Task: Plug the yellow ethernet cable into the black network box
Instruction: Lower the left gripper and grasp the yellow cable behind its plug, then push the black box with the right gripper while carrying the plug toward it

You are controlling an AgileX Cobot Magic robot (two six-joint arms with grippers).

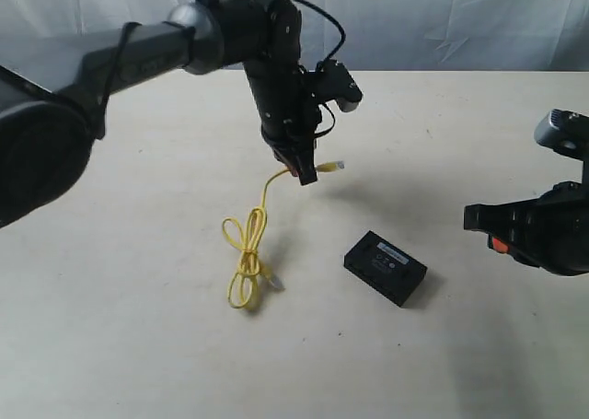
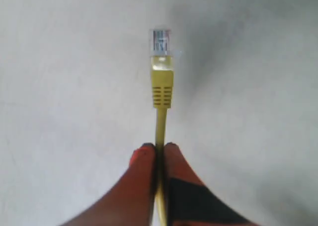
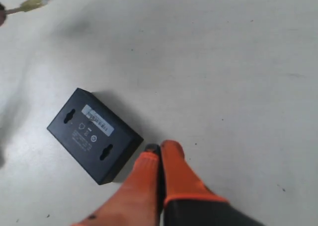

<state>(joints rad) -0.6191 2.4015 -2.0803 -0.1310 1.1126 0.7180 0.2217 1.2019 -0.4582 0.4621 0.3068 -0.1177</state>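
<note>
My left gripper (image 1: 306,173) hangs above the table, shut on the yellow ethernet cable (image 1: 247,249) just behind its clear plug (image 1: 333,167). In the left wrist view the plug (image 2: 160,40) sticks out past the orange fingertips (image 2: 144,154). The rest of the cord hangs down to a loose coil on the table, with a second plug (image 1: 273,279) at its end. The black network box (image 1: 385,267) lies flat to the right of the coil. My right gripper (image 3: 158,149) is shut with nothing in it, close beside the box (image 3: 93,134).
The cream tabletop (image 1: 138,345) carries only the cable and the box. A white cloth backdrop (image 1: 433,18) runs along the far edge. The right arm's black body (image 1: 538,226) sits at the right edge of the exterior view.
</note>
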